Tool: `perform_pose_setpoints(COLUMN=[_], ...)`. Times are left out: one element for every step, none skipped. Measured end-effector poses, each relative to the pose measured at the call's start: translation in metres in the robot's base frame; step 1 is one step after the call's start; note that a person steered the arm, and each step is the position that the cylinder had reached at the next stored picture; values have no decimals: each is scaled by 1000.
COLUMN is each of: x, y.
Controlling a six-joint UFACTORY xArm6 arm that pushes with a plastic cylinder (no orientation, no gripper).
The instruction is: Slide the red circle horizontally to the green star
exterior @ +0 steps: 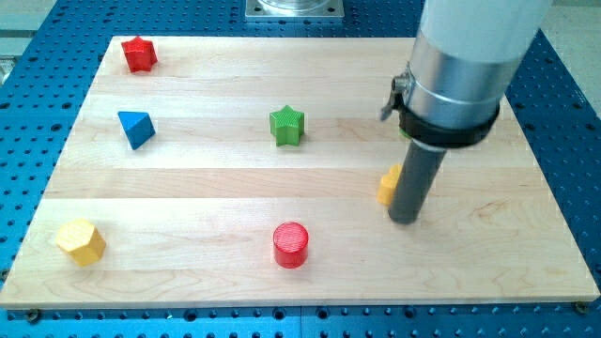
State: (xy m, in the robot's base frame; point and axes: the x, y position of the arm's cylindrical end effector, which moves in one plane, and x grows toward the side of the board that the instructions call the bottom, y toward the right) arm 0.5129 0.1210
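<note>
The red circle [290,244] lies near the view's bottom, at mid width. The green star [286,125] sits above it in the upper middle of the wooden board [207,197]. My tip [405,220] stands to the right of the red circle, well apart from it, and lower right of the green star. A yellow block [389,185] is partly hidden behind the rod, touching its left side.
A red star [139,54] is at the top left. A blue triangular block [136,128] lies at the left. A yellow hexagon [80,241] is at the bottom left. A bit of green [403,132] shows behind the arm. A blue perforated table [563,113] surrounds the board.
</note>
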Motion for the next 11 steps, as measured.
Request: perform_pose_setpoints(x=[-61,-77,-35,-31,-67,-78,-70,-74,-110,-115,-76], y=[1,5,5,-8,-10,-10,-64,-75,-46,-30,-43])
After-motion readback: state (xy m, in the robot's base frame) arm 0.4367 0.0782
